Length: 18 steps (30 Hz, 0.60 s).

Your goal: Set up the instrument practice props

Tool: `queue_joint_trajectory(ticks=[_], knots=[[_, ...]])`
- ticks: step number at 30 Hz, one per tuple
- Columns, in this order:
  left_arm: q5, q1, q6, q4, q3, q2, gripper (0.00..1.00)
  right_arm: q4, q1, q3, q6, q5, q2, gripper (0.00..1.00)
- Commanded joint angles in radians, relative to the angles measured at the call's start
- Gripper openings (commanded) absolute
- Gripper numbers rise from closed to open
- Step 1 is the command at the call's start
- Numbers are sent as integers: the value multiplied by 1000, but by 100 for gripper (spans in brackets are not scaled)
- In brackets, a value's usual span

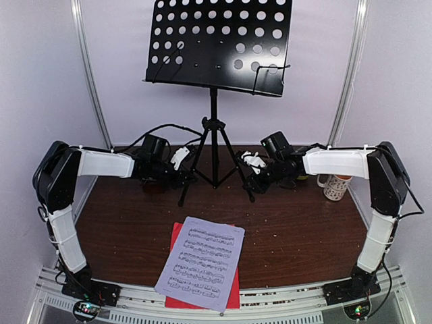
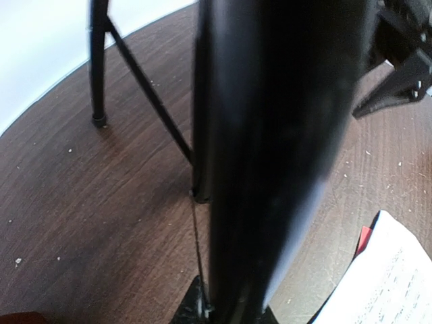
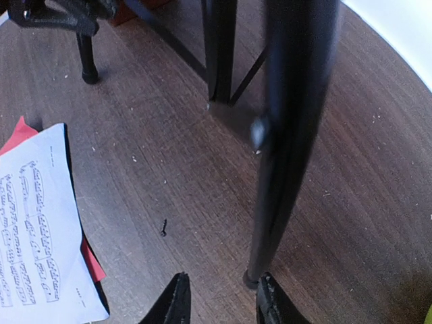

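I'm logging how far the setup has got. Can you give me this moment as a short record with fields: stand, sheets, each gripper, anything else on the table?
music stand: upright at the back centre of the table, desk bare
white sheet: flat near the front edge, lying on the red sheet
left gripper: at the stand's left leg, apparently closed on it
right gripper: open, at the foot of the stand's right leg
mug: back right, beside the right arm

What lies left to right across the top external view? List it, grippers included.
left gripper → music stand (its centre pole) → right gripper → spotted mug
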Motion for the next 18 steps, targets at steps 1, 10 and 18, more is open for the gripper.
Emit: queue_joint_trajectory(ticks=[1,10,18], knots=[[-15,24,-57,-19,55,26,0,-31,8,43,-13,27,22,37],[-10,10,-5,-63,83,39,0,-10,7,77,-53,72,37,48],[-15,9,4,-72,69,26,0,94,-25,53,-108,113,30,64]])
